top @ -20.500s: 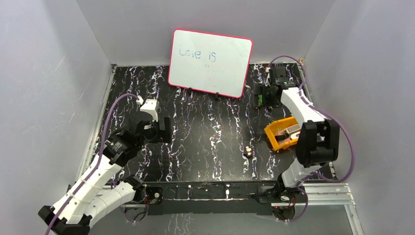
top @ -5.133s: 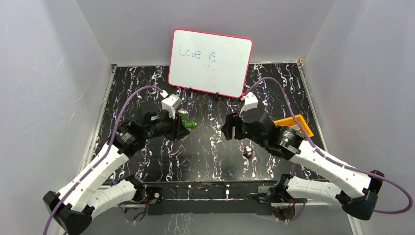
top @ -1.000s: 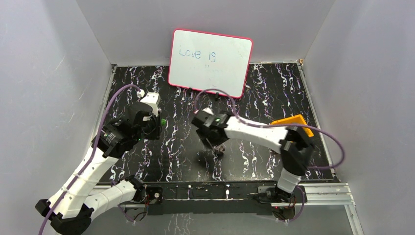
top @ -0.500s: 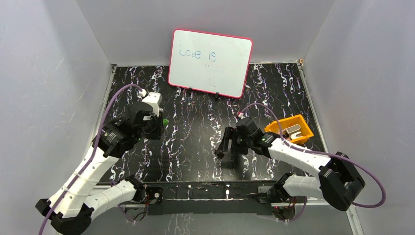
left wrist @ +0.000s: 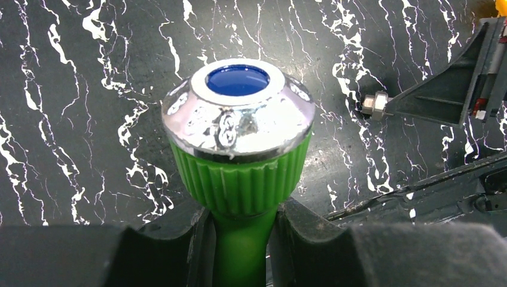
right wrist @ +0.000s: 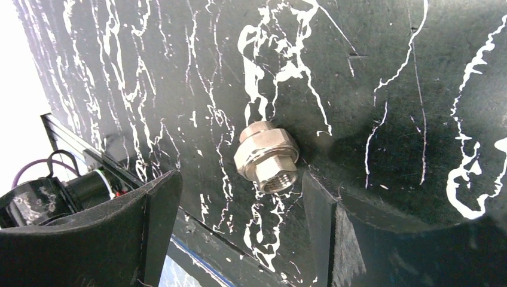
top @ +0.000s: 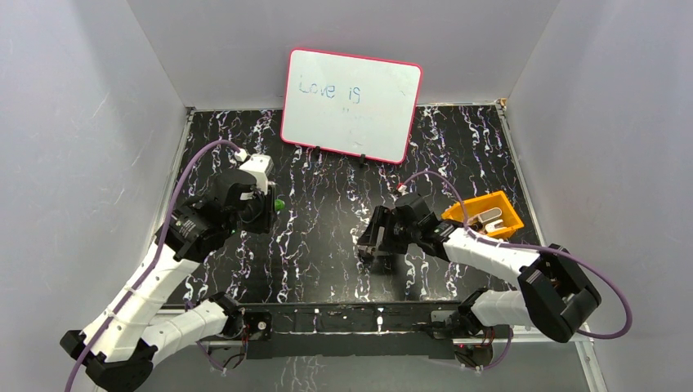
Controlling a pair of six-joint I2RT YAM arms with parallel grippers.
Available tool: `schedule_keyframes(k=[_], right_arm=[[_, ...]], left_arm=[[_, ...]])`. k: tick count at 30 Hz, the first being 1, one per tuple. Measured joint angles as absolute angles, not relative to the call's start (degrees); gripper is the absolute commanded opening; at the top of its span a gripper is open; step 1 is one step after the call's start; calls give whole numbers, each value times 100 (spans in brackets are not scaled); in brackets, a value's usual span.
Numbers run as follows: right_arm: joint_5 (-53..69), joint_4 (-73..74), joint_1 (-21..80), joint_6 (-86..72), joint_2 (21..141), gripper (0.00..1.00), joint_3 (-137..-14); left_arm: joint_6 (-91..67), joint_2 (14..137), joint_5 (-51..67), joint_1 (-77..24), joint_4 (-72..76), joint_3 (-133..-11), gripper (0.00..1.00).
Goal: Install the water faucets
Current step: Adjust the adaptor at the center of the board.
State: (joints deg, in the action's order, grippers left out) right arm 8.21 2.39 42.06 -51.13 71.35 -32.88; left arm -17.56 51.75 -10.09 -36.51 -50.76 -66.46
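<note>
I'm clamping the left gripper (left wrist: 239, 242) on the tap (left wrist: 239, 179) at its neck: light, stiff plastic, probably slick. The right gripper (right wrist: 239, 186) is straddling the fitting (right wrist: 267, 156), released; its hex flats look best to grip.

Whiteboard (top: 352, 104): "Love is" handwritten in blue marker; fainter marks below it are not legible.
Other things: no readable text, labels or numbers.

Black marbled table (top: 327, 245) carries whiteboard (top: 351, 104), orange tray (top: 490, 197) — and silver fitting (right wrist: 266, 156).
</note>
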Motion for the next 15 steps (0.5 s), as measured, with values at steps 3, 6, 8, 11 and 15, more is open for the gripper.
schedule_keyframes(k=[3,6,8,11,15], right_arm=[[843,294,4206,-5074,7249,80,-3288],[902,318,4206,-5033,7306,79,-3288],[954,301,4206,-4998,7352,78,-3288],[1044,268,4206,-4943,7489,78,-3288],[1114,268,4206,-4906,7699,73,-3288]], left_arm=[[-1756,5179,-987,-3651,-5061,-6646,0],[-1756,5183,-972,-3651,-5048,-6643,0],[-1756,5186,-961,-3651,-5030,-6641,0],[-1756,5196,-943,-3651,-5013,-6637,0],[-1756,5205,-913,-3651,-5013,-6637,0]])
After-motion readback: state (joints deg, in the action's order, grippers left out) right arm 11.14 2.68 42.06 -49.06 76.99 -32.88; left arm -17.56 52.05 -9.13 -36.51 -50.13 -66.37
